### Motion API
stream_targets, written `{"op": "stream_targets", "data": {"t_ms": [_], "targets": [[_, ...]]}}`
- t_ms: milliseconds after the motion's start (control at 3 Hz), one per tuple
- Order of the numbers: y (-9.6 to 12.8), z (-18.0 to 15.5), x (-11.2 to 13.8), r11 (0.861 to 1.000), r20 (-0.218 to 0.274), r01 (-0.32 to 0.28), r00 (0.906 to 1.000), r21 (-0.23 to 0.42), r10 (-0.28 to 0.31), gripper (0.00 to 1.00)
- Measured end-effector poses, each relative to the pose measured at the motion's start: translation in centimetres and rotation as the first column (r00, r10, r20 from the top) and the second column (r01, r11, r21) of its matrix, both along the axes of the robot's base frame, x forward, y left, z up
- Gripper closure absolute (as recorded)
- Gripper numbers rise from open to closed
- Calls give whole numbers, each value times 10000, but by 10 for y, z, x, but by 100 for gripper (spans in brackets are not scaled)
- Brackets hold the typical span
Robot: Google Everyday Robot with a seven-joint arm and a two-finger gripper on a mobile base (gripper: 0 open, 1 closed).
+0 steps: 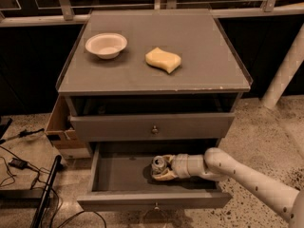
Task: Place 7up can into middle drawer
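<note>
Looking down through the camera view, you have the gripper reached into the middle drawer, which stands pulled out beneath the upper drawer front. Its fingers are clenched on the 7up can, whose silver top shows toward the camera. The can is low over the drawer's grey floor, a little right of centre; you cannot tell from here whether its base touches the floor. The arm comes in from the right, over the drawer's side wall.

The step in hand looks like the release, so the task is close to done. Bring the can upright and ease it down until the floor carries it before you let go. A can dropped at a tilt is likely to tip and roll. Spread the fingers wide enough to free both sides, then draw back along the arm's own line, to the right and up. Mind the upper drawer front just above.

On the bench, the white bowl and yellow sponge need no attention.
</note>
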State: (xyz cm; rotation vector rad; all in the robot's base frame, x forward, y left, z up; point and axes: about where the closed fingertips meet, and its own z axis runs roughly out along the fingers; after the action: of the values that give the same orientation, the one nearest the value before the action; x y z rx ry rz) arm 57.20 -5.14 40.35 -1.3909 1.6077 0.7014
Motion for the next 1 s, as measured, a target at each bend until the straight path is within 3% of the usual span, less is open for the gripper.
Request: {"op": "stream_targets", "data": {"t_ms": [1000], "targets": [[3,-14,-2,9999,-592,-112,9982,-92,106,98]]}}
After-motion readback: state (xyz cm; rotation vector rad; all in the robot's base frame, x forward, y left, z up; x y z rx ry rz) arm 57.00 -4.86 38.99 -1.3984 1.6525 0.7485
